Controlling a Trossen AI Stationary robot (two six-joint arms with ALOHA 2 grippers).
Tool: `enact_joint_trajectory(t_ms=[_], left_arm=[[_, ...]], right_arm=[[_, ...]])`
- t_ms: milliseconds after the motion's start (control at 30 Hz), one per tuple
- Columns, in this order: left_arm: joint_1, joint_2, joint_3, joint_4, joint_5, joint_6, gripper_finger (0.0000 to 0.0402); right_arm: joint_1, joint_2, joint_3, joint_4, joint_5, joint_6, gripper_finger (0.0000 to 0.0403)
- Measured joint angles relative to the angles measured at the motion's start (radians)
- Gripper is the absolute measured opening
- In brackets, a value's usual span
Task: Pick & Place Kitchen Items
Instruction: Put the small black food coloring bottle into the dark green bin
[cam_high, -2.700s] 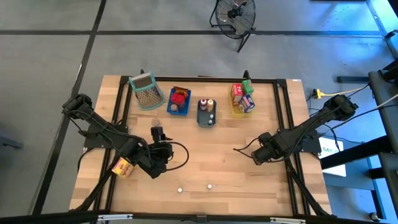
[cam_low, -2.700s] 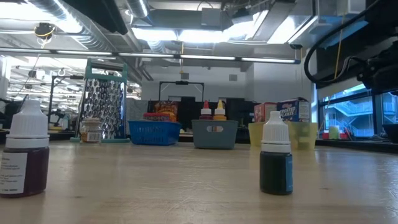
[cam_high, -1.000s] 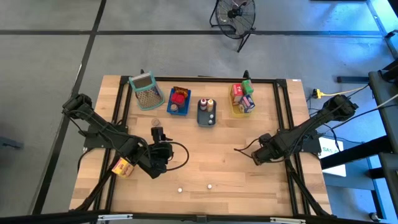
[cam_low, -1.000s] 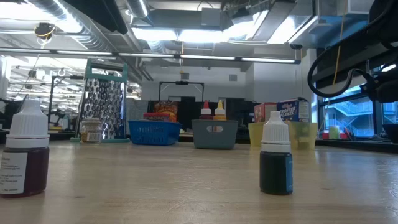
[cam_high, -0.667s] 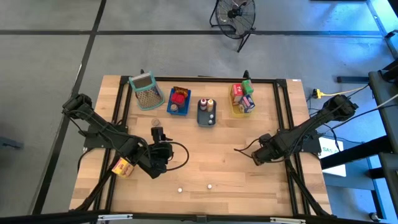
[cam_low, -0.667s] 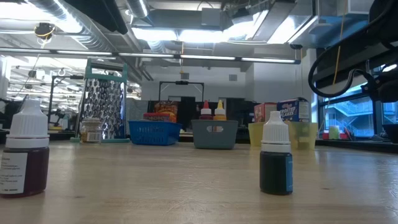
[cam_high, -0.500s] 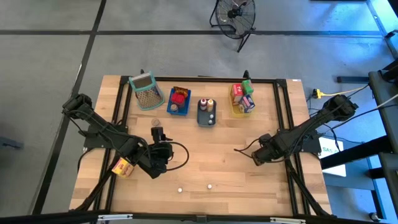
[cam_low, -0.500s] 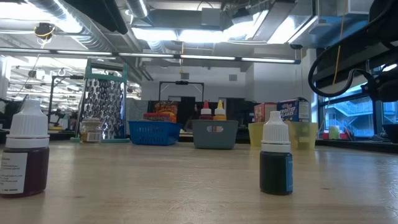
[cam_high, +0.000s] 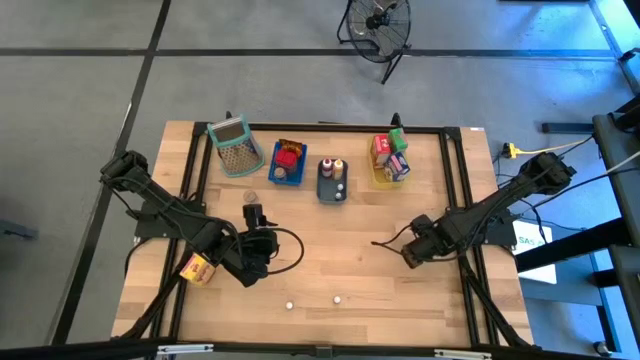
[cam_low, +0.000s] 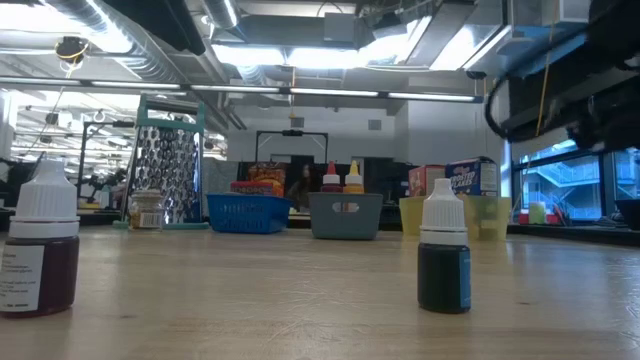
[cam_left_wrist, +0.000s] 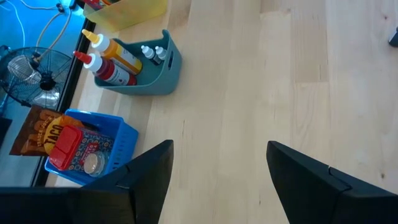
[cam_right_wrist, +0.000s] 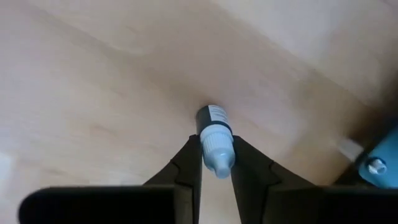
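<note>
From above you see the left gripper (cam_high: 262, 243) high over the table's (cam_high: 330, 265) left half and the right gripper (cam_high: 411, 252) at the right, with two small bottles (cam_high: 337, 298) near the front edge. The low view adds their look: a purple bottle (cam_low: 40, 250) and a dark green bottle (cam_low: 444, 256), upright, well apart. Your left wrist view shows fingers (cam_left_wrist: 149, 171) spread on nothing, the grey tray (cam_left_wrist: 149, 71) and blue tray (cam_left_wrist: 93, 149) beyond. Only the right wrist view reveals fingers (cam_right_wrist: 189, 163) pinching a white-capped bottle (cam_right_wrist: 215, 140).
</note>
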Motion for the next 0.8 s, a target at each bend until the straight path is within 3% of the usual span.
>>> enact_joint_trajectory(t_ms=[233,400,633,800], left_arm=[[0.0,0.0,0.001,0.038,0.116,0.014,0.0254],[0.0,0.0,0.001,0.062,0.119,0.054,0.0254],[0.0,0.0,0.001,0.075,0.108,0.063,0.0254],[0.001,0.0,0.001,0.075,0.095,0.063,0.0254]], right_arm=[[-0.001,0.0,0.14,-0.001,0.06,-0.135,0.006],[-0.043,-0.001,0.269,-0.038,0.151,-0.246,0.006],[-0.239,-0.001,0.405,-0.056,0.182,-0.398,0.006],[-0.4,0.003,0.489,-0.042,0.11,-0.581,0.006]])
